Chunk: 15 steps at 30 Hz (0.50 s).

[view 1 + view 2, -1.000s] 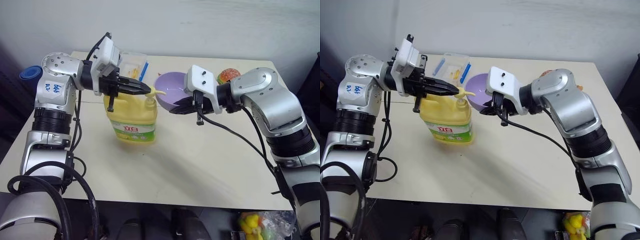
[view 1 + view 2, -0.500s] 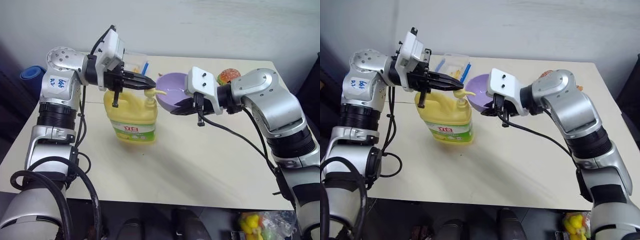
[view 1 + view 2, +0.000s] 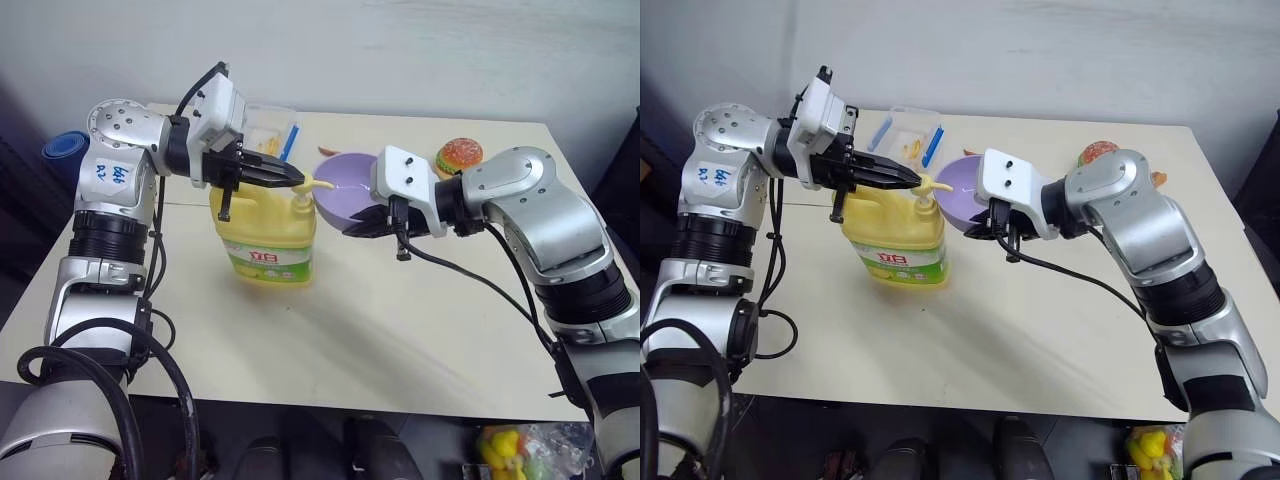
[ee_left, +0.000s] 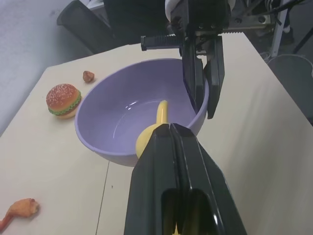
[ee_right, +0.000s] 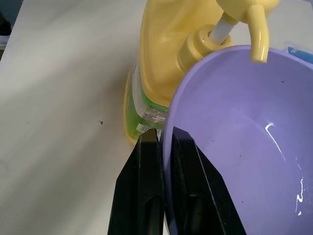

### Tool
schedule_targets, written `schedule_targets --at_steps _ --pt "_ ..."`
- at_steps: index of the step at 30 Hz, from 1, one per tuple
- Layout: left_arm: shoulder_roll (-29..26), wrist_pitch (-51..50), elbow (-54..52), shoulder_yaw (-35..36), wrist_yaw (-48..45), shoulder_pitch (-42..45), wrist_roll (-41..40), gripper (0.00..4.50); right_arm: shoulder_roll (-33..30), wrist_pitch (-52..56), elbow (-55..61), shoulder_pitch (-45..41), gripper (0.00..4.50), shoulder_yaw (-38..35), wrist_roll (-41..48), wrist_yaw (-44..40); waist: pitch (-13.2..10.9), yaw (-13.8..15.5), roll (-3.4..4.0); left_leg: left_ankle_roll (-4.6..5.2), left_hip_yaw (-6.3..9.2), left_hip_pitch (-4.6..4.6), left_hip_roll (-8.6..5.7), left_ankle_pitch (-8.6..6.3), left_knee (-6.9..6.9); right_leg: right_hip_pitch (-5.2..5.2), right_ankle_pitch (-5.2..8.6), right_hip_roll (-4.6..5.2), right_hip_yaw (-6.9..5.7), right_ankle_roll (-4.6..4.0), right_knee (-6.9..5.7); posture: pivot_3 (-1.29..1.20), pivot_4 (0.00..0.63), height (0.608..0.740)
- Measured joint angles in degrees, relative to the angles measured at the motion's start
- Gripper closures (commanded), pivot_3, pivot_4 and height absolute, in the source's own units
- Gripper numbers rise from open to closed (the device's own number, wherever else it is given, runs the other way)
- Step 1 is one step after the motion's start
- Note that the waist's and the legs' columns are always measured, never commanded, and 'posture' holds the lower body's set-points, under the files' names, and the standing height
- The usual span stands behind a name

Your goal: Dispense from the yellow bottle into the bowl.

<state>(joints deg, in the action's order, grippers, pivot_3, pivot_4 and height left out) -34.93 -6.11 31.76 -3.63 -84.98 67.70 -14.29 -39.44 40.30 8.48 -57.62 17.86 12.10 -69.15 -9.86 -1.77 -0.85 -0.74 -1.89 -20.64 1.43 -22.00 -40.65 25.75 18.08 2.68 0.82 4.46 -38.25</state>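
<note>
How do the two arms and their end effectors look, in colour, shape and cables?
Both arms have rounded silver shells with black ribbed joints. A white label with blue handwriting sits on the left arm. Each wrist carries a white block; the left end effector and right end effector have black fingers. Black cables loop along both arms.

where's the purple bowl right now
The purple bowl is in the middle of the head views, held by its rim in the right pincer and tilted, its rim under the pump spout of the yellow bottle on its left.
</note>
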Motion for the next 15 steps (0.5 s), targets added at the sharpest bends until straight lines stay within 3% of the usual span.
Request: schedule_targets --at_steps 15 --pt "0.8 -2.2 2.9 0.2 1.8 2.8 0.7 4.49 -0.2 0.0 0.6 0.1 4.50 0.0 0.2 0.0 0.0 -0.1 0.00 0.01 0.01 -0.03 -0.01 -0.01 -0.04 0.03 0.00 -0.01 -0.05 0.00 -0.05 0.00 0.150 0.740"
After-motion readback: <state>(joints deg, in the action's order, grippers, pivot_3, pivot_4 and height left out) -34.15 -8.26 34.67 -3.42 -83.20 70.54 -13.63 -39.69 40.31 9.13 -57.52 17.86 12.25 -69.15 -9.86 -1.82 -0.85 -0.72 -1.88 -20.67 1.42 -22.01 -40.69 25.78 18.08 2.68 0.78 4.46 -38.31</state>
